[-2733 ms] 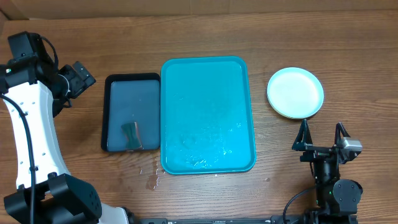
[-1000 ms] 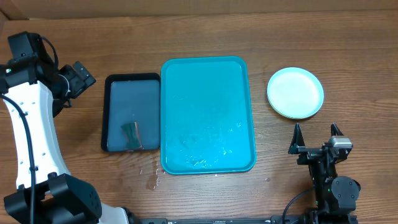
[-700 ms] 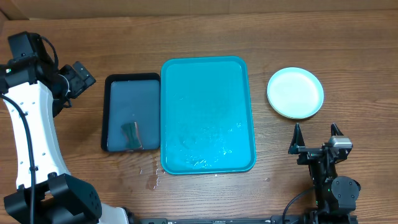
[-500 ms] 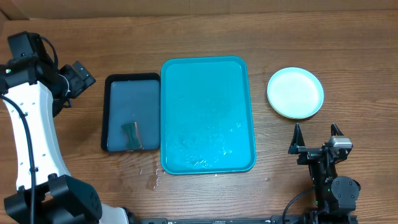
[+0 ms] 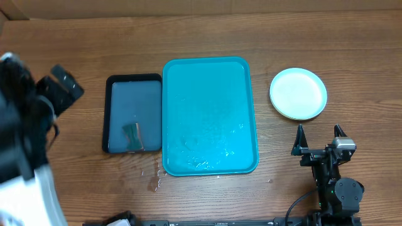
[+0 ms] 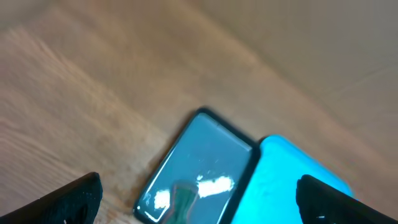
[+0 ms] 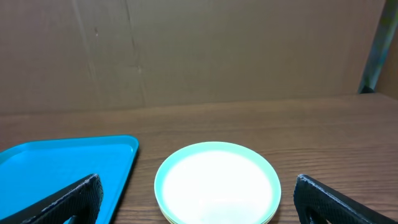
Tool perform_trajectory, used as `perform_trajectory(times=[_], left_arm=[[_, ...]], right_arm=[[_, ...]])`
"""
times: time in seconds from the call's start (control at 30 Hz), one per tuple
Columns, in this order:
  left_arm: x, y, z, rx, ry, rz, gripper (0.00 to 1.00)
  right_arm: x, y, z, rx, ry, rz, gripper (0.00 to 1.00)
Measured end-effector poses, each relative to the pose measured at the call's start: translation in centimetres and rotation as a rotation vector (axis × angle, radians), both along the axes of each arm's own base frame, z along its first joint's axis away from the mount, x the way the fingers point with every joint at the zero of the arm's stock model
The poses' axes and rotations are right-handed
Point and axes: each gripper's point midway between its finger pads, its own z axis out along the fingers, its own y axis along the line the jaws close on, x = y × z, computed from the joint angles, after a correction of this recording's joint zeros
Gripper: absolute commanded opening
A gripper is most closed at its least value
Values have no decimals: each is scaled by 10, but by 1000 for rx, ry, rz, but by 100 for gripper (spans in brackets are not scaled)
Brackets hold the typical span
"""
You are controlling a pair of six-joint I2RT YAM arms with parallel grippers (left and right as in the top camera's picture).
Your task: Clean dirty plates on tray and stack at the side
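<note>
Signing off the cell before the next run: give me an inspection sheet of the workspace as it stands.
Surface: wooden table, water drops beside the tray's lower left corner in the overhead view.
Job's things: tray bare but wet; plates stacked to its right, off it, top one unsmeared.
Clutter: dark tray beside it, holding water and a small green object.
Claws: left claw open, empty; right claw open, empty, short of the plates.
Cables: black cable at the right arm's base.
Surroundings: cardboard wall behind the table.
</note>
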Motion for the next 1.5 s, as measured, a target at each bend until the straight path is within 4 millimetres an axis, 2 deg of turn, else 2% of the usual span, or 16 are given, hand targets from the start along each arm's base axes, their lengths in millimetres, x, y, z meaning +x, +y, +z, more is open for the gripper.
perform_trajectory(times=[0.1,0.27,0.6,0.83,1.03,1.17,1.27,1.4,1.5], left_arm=[[-30,-12,31,43,-113,0,100],[-64,-23,58,91,-225,7,100],[-95,-34,60,103,-243,11,100],[-147,-63,70,133,-345,-60,100],[-200,-77,78,183,-505,-70,100],[-225,-81,83,225,-639,-56,100],[-239,-84,93,260,-777,-49,100],[-252,-87,118,321,-1012,-37,100],[-255,-87,131,348,-1171,-31,100]], right_arm=[[0,0,0,0,0,0,99],[0,0,0,0,0,0,100],[0,0,0,0,0,0,99],[0,0,0,0,0,0,100],[0,0,0,1,0,0,100],[0,0,0,0,0,0,100],[0,0,0,0,0,0,100],[0,0,0,0,0,0,100],[0,0,0,0,0,0,100]])
